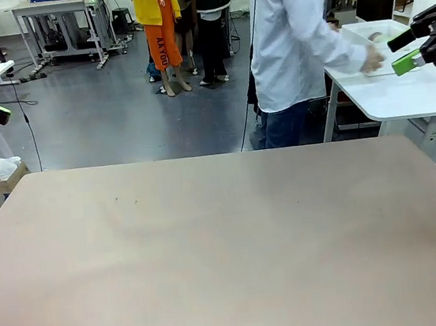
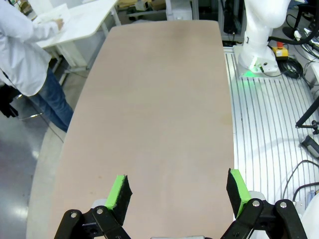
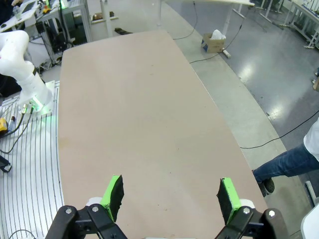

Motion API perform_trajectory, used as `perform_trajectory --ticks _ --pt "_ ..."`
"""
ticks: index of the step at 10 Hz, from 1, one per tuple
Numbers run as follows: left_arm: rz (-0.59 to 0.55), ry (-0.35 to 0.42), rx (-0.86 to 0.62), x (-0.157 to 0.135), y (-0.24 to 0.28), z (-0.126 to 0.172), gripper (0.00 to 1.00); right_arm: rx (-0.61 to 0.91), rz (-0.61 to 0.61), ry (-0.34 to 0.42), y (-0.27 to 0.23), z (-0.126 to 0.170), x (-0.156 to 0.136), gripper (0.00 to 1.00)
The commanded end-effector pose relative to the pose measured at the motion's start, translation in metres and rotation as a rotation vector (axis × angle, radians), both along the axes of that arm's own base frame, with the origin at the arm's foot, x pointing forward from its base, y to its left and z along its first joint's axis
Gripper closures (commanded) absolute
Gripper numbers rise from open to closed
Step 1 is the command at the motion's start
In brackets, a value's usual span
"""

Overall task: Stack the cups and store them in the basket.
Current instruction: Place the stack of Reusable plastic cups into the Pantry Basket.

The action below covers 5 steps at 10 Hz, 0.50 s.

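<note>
Two grippers raised, one person at a side desk.
The left gripper [image 2: 177, 191] and right gripper [image 3: 171, 194] hover with jaws spread above the beige matte desk [image 1: 229, 249]; the person's hand [image 1: 371, 59] touches the white plastic basket [image 1: 365, 32] on the white side desk [image 1: 416, 95].

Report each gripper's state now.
Left gripper: open, holding nothing.
Right gripper: open, holding nothing.

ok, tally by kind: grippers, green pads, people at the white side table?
Grippers: 2, left gripper and right gripper, jaws open
Green pads: 4
Person at the white side table: 1
Total: 7
</note>
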<state>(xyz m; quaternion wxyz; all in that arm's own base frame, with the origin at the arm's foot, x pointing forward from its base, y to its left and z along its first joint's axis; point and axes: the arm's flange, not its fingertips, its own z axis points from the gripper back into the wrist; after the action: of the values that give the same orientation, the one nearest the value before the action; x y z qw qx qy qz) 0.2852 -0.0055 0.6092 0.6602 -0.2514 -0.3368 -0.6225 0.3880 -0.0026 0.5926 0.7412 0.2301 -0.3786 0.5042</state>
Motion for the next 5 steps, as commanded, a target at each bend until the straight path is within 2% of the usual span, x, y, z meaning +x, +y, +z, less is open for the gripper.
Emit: perform_trajectory --ticks 1,5 --pt "0.004 0.010 -0.013 -0.0015 -0.0014 0.0021 0.00 0.007 -0.009 0.019 0.0007 0.0061 0.0005 0.00" --pt "0.004 0.010 -0.013 -0.0015 -0.0014 0.0021 0.00 0.007 -0.009 0.019 0.0007 0.0061 0.0005 0.00"
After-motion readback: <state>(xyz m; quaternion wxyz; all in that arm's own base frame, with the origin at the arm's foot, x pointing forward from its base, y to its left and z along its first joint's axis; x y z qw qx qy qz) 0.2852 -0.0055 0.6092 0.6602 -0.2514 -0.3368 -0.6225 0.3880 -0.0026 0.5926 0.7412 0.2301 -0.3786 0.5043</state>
